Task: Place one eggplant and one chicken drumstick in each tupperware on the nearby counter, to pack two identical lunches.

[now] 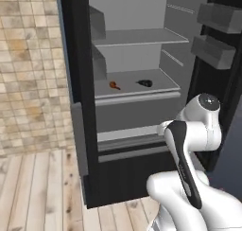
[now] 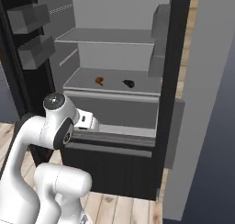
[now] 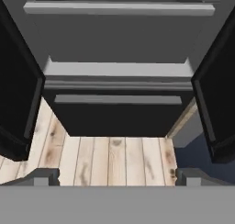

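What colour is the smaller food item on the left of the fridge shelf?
Orange-brown: the chicken drumstick, clearest in the left base view.

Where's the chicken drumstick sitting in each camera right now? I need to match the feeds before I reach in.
Left base view: the drumstick lies on the fridge's lower shelf, left of the dark eggplant.
Right base view: the drumstick lies on the same shelf, again left of the eggplant.
Hand view: looks at the fridge's bottom drawer fronts and the wood floor, below that shelf.
Shared landmark: the grey drawer front under the shelf.
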